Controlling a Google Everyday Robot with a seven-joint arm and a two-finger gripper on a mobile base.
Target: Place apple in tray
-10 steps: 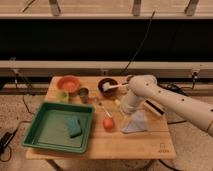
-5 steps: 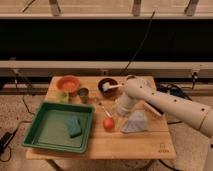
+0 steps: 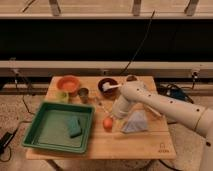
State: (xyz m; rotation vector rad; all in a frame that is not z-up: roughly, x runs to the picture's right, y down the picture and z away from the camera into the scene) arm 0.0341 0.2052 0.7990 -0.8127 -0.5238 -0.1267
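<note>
Gripper (image 3: 113,113) hangs just above the apple (image 3: 107,123); its opening cannot be determined. Apple rests on the desk (image 3: 145,146), just beside the tray (image 3: 49,131). Risk: an off-centre descent may roll the smooth fruit away.

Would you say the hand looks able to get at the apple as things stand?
Probably yes: the hand hangs close beside the apple, slightly above it, with nothing between them. The tray lies apart on the apple's other side.
</note>
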